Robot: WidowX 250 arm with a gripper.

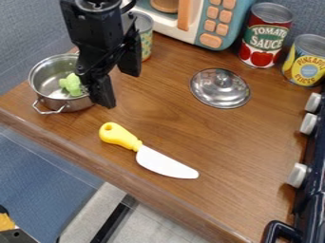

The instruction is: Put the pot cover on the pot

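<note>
The black gripper (122, 84) hangs at the upper left, over the right edge of the pot, with its two fingers spread apart and nothing seen between them. Partly behind it stands the silver pot (47, 78), uncovered, with a green piece (73, 84) inside and a wire handle toward the front. The round metal pot cover (220, 88) lies knob up on the wooden counter, well to the right of both pot and gripper.
A yellow-handled toy knife (166, 163) lies near the counter's front edge. At the back are a toy microwave (215, 23), a patterned can (145, 35), a tomato sauce can (263, 38) and a pineapple can (306, 61). A dark stove with knobs (298, 174) borders the right side.
</note>
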